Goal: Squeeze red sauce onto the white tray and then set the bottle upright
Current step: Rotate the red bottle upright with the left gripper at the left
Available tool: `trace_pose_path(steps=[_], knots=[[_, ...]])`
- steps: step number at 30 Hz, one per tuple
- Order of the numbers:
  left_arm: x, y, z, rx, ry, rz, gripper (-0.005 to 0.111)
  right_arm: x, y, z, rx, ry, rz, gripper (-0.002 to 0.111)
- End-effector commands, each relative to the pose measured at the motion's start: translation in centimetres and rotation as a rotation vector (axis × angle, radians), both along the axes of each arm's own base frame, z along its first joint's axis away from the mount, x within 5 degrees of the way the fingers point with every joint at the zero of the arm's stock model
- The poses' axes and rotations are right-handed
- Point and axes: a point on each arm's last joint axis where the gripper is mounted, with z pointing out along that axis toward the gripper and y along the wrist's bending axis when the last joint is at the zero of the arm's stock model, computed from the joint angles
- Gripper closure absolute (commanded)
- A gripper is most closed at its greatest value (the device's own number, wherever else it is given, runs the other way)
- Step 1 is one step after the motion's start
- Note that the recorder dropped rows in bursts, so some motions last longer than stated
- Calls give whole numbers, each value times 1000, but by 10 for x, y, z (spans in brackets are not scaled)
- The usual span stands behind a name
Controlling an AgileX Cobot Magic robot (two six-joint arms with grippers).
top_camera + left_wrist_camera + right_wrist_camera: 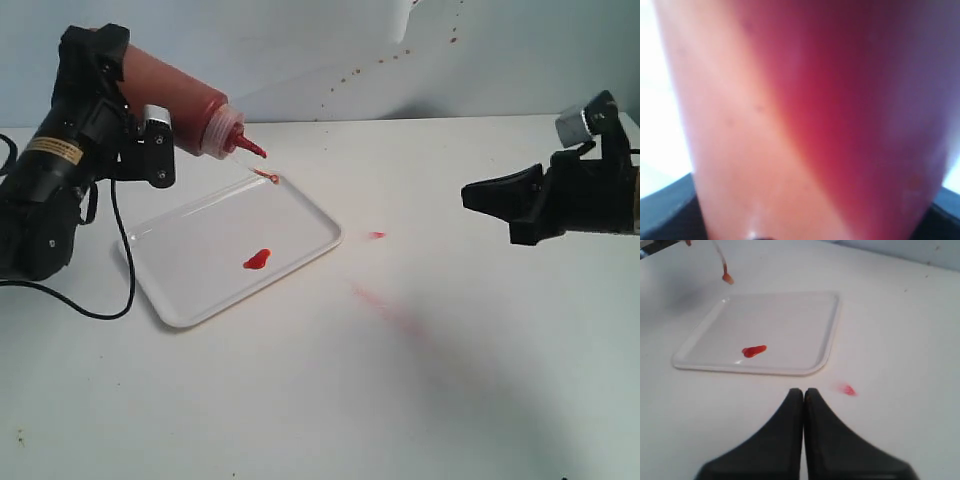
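The black left gripper (pixel 108 76) is clamped around the base end of a translucent orange-red plastic squeeze bottle (pixel 185 100), its jaws spread wide by the body. In the left wrist view that body (pixel 805 120) fills nearly the whole picture, with dark jaw parts at the lower corners. The bottle is tilted, held off the table, with its pointed red nozzle (pixel 248 146) aimed toward about 4 o'clock in the exterior view. A small tethered tip cap (pixel 268 177) dangles below it over the far rim of the tray.

The flat rectangular white plastic tray (pixel 200 235) lies on the white tabletop (pixel 320 400), and a glossy blob of red sauce (pixel 257 260) sits on it, toward 5 o'clock from its middle.

The black right gripper (pixel 478 195) hangs at 3 o'clock of the scene, well apart from the tray, jaws pressed together and holding nothing (pixel 804 392). On the table at the tray's 3 o'clock is a small red spot (pixel 376 235), and at 4 o'clock a faint pink smear (pixel 385 303).
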Motion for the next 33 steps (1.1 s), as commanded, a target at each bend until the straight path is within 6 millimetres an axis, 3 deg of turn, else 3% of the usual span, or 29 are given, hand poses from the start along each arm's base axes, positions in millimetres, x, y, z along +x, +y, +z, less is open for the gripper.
trace_pose_path(steps=[1,8,12,15,18,26,33], knots=[[-15,-1,1,-120,-50,50,107,-27,-5,4,-9,-162,-172,108],[-39,9,-23,-403,73,109,107,-45,-20,-9,-25,-343,-436,108],[-52,19,-35,-557,121,166,107,-33,-19,-31,28,-346,-422,108],[-54,27,-37,-842,103,223,107,-11,-22,-63,34,-278,-424,108],[-53,27,-36,-962,97,201,107,-3,-23,-87,31,-219,-437,108],[-53,25,-36,-1408,87,127,107,-4,-19,-86,109,-191,-404,108],[-53,24,-36,-1644,79,92,107,-4,-19,-85,110,-191,-411,108]])
